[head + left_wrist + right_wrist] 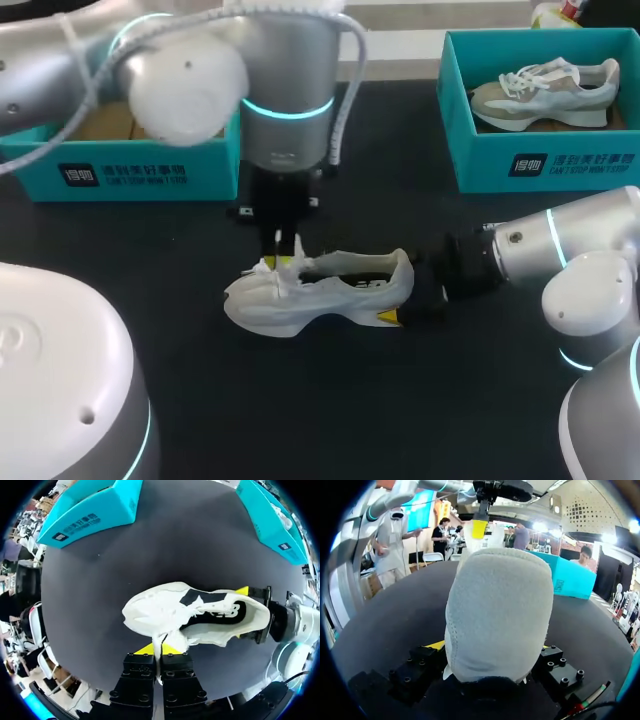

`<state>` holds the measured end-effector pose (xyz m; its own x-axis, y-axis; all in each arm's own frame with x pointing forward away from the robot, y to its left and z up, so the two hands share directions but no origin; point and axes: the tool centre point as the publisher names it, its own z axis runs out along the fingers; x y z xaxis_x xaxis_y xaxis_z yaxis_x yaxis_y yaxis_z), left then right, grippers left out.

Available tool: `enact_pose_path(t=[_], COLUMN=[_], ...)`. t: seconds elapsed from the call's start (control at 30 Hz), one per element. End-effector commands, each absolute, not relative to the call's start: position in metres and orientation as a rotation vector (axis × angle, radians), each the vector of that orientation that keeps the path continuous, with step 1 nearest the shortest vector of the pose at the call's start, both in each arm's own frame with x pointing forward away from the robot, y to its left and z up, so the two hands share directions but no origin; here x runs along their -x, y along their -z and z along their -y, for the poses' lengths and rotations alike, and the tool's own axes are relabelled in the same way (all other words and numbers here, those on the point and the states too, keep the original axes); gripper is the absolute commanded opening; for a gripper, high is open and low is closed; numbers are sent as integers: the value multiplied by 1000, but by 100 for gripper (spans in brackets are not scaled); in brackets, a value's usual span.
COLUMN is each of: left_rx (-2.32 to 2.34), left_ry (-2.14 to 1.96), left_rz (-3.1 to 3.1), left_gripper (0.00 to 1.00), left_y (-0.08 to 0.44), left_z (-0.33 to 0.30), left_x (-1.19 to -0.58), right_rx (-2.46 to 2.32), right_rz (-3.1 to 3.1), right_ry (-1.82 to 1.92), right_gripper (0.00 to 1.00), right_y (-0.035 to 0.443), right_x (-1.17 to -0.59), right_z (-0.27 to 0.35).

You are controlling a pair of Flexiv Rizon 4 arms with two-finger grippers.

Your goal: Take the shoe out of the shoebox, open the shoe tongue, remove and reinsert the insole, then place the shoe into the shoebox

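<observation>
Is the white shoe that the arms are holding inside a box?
No, the shoe rests on the black table, out in the open.

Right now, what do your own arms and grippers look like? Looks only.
The left arm and right arm are rounded silver-grey and white tubes with glowing cyan rings at the joints. A white ribbed cable runs along the left one. The left gripper and right gripper have black, blocky, bolted bodies and yellow-tipped fingers.
</observation>
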<state>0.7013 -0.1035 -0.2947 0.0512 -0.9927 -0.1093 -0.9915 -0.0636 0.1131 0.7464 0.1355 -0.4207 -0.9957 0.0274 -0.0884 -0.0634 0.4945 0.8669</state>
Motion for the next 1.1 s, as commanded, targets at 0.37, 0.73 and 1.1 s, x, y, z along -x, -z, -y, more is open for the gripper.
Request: enact_pose_path(t=[0.37, 0.73, 1.1], left_rx=[-2391, -2449, -2318], left_ry=[243, 330, 164], left_rz=[1898, 1815, 1936], left_gripper=[0, 100, 100], left_y=[354, 380, 341], left_z=[44, 26, 26], left_x=[-699, -706, -699], right_rx=[29, 29, 29], right_rz=[-2640, -2640, -2640], right_ry=[-1526, -1526, -1526], right_gripper=[0, 0, 0], right_y=[426, 426, 426], right_x=[-750, -750, -750], right_z=[-140, -140, -140])
